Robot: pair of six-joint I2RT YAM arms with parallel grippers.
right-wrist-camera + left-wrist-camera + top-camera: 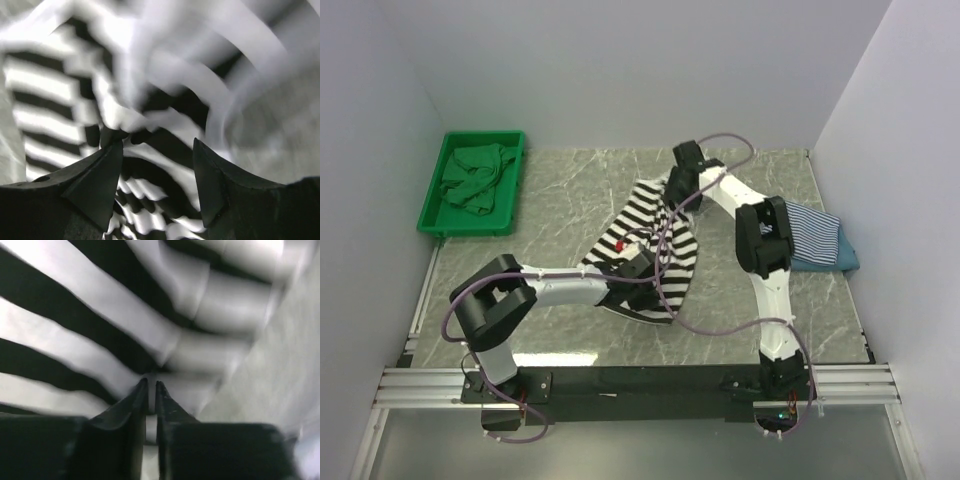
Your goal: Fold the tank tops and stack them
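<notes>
- The wide-striped tank top [645, 215], black and white, lies rumpled at the middle of the counter [560, 190], running from about 12 o'clock down toward 6 o'clock.
- The left tool [638, 262] sits on this top's 6 o'clock end.
- In the left wrist view the left tool [151, 390] is narrow, its fingers [141, 397] nearly together with nothing pinched between them.
- The right tool [678, 195] is over the top's 12 o'clock end, with a cable looping across the cloth below it.
- In the right wrist view the right tool [158, 145] stands wide, its fingers [100, 185] well apart with the wide-striped tank top [50, 90] bunched between and beyond them. The view is too blurred to tell whether they touch it.
- At 3 o'clock, partly behind the right arm, the thin-striped tank top [815, 225] lies folded on the teal-blue tank top [840, 260], whose edge shows along the 5 o'clock side.
- At 10 o'clock a green tray [432, 195] holds a crumpled green cloth [475, 178].
</notes>
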